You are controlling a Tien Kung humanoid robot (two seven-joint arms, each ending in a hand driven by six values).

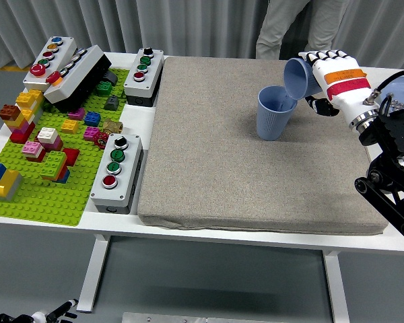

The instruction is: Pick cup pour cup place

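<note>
A blue cup (273,113) stands upright on the grey mat (256,168), right of its middle toward the back. My right hand (326,77), white with an orange band, is shut on a second blue cup (300,77). It holds that cup tilted on its side, mouth down and to the left, just above the standing cup's rim. I cannot see what pours out. My left hand is just in view at the bottom left.
A green brick baseplate (44,195) with several coloured bricks lies at the left. Button boxes stand at the mat's left edge (116,171), at the back (143,75) and far left (50,60). A person (286,27) stands behind the table.
</note>
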